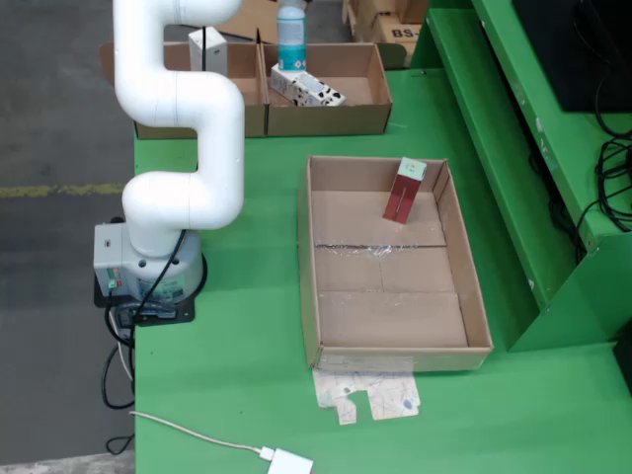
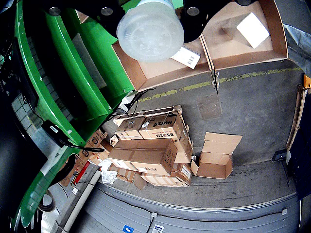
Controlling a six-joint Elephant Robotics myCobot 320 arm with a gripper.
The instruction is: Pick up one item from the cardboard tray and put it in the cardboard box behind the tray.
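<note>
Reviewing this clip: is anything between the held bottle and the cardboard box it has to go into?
Nothing covers the open-topped cardboard box. The bottle hangs above its left part in the fixed view. A white spotted carton already lies inside, close under the bottle, so it may take part of the landing spot.

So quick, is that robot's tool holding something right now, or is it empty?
Tool: holding a clear bottle with a blue label, hanging over the box behind the tray. The fingers themselves are hidden.
</note>
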